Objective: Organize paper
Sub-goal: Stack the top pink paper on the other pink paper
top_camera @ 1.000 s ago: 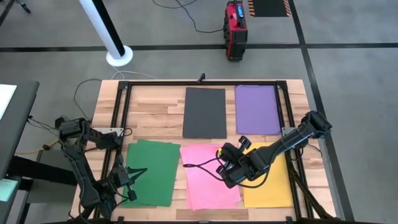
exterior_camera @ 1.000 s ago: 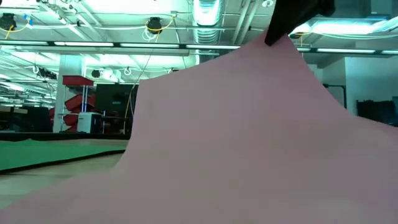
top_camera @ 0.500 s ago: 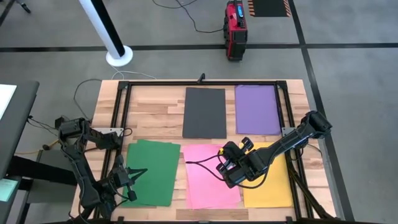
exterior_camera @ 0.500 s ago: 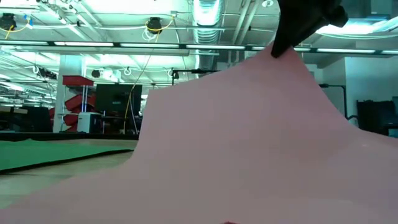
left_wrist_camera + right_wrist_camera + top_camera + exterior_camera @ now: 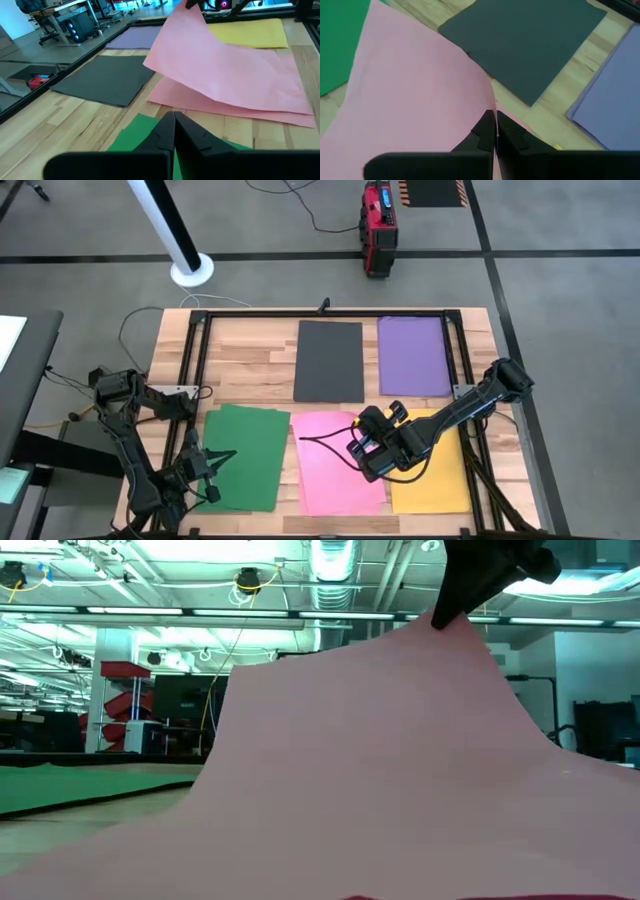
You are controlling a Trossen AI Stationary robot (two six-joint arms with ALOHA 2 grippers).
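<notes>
The right gripper (image 5: 495, 134) is pinching the far corner of the top pink sheet (image 5: 325, 455), lifting it off the pink sheet beneath, and is best raising it slowly to avoid creasing, while the left gripper (image 5: 174, 131) is waiting closed, empty, over the green sheet (image 5: 245, 455).

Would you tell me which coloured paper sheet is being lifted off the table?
The pink paper sheet: the right claw pinches its edge, raising it, while others lie flat.
</notes>
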